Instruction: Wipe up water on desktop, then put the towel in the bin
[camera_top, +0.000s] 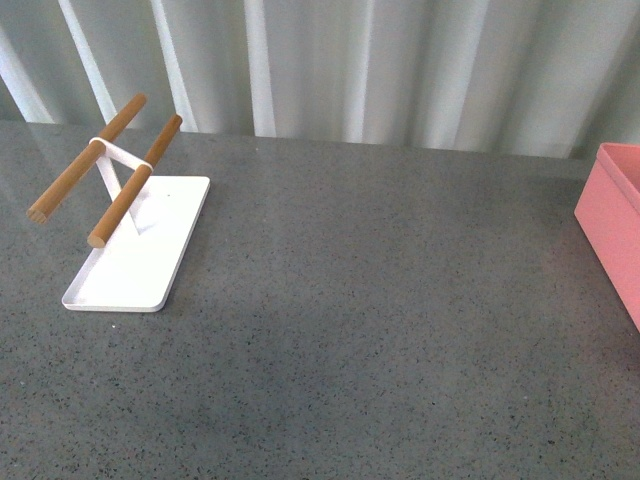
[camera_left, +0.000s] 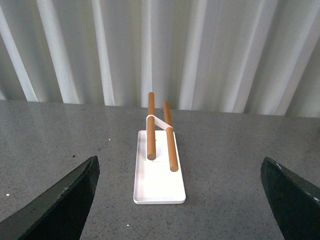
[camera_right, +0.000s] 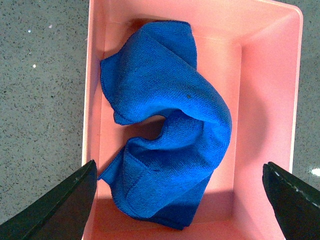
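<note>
1. Pale corrugated panels back a dark speckled stone counter (camera_top: 380, 300), which looks dry from the front; no puddle shows, so I judge the wiping finished.
2. Below the right pincer (camera_right: 180, 210), the salmon-pink bin (camera_right: 260, 100) holds the blue microfibre towel (camera_right: 165, 135), crumpled and folded on itself, lying wholly inside the walls and touching the floor of the box.
3. That pincer hangs released above the bin, its two dark fingertips (camera_right: 60, 205) spread wide to either side of the towel and clear of it; nothing is gripped. The wide spread directly over the cloth reads as a drop, made so the towel falls inside the rim and not across it.
4. Ahead of the left pincer (camera_left: 180, 205), well apart from it, stands a white tray (camera_left: 159, 185) carrying two wooden rods (camera_left: 171, 145) on a white bracket, probably a rack for hanging the towel.
5. Its jaws are also spread wide and empty, hovering over bare counter, out of the other arm's way.
6. From the front, only the bin's corner shows at the far right edge, and neither arm is visible.
7. Both parts of the task appear done.
</note>
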